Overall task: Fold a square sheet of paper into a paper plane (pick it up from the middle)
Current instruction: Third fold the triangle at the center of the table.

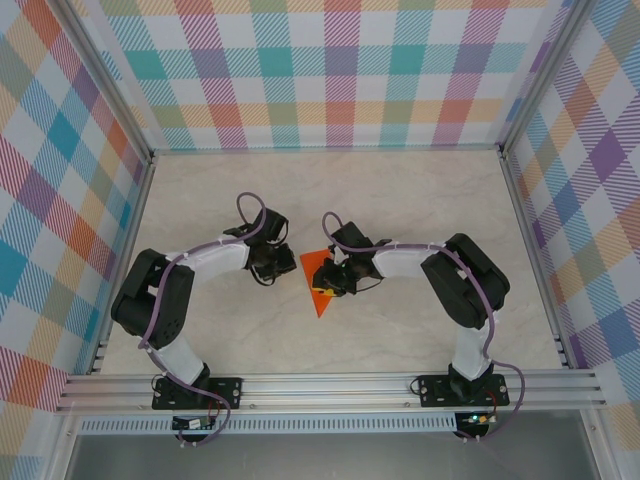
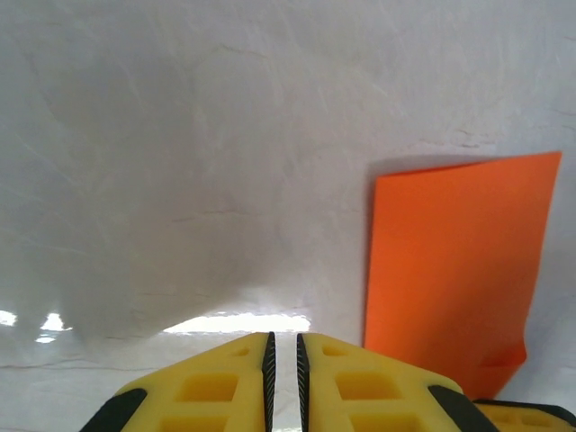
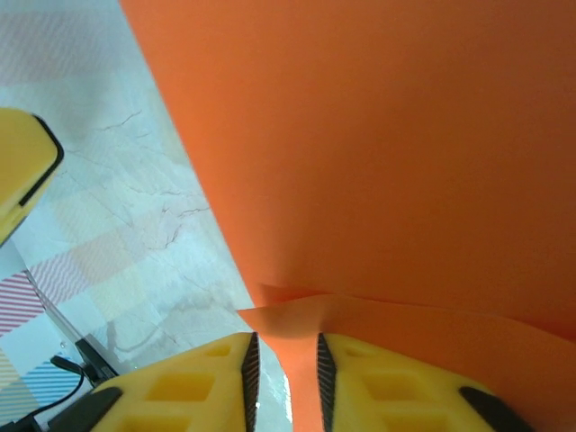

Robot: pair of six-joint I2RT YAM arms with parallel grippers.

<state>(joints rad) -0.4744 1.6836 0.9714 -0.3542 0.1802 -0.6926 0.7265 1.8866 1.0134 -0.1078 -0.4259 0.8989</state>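
The orange sheet of paper (image 1: 312,268) lies folded on the table between the two arms, narrowing to a point toward the near side. In the left wrist view the paper (image 2: 454,270) sits flat to the right of my left gripper (image 2: 283,346), whose fingers are nearly together with nothing between them. My left gripper (image 1: 283,263) stands just left of the paper, apart from it. My right gripper (image 1: 325,283) is over the paper's right part. Close up, the paper (image 3: 378,135) has a raised folded flap running between the slightly parted fingers of the right gripper (image 3: 286,355).
The pale marble-patterned table (image 1: 420,200) is walled by checked panels (image 1: 330,70) at the back and sides. A metal rail (image 1: 330,385) runs along the near edge. A yellow finger of the left gripper (image 3: 18,171) shows at the left of the right wrist view.
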